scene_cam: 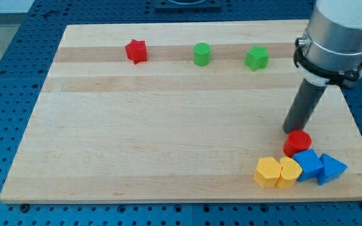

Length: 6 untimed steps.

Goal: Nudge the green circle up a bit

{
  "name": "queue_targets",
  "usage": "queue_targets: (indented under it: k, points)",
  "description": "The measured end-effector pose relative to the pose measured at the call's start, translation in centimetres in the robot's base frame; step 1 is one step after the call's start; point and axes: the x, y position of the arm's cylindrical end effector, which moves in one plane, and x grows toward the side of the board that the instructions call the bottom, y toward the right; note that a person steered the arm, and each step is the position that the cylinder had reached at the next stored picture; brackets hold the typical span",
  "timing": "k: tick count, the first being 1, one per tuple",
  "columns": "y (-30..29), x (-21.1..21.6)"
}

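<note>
The green circle (pixel 202 54) is a short green cylinder near the view's top, about the middle of the wooden board (pixel 137 138). A green star (pixel 256 58) lies to its right and a red star (pixel 136 51) to its left. My tip (pixel 290 130) is the lower end of a dark rod at the view's lower right, far below and to the right of the green circle. It stands just above and left of a red circle (pixel 298 143), touching or nearly touching it.
Below the red circle a cluster sits near the board's bottom right corner: two yellow blocks (pixel 268 172) (pixel 289 171), a blue block (pixel 308 164) and a blue triangle (pixel 330 168). The arm's grey body (pixel 339 37) hangs over the board's upper right.
</note>
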Motion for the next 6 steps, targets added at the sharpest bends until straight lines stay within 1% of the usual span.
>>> queue_targets:
  k: [2,3,4,5,6]
  points:
    - [0.0,0.1]
    - [-1.5,-1.7]
    - [-6.4,-5.6]
    - [-10.1,-10.7]
    - [-12.4,-15.8]
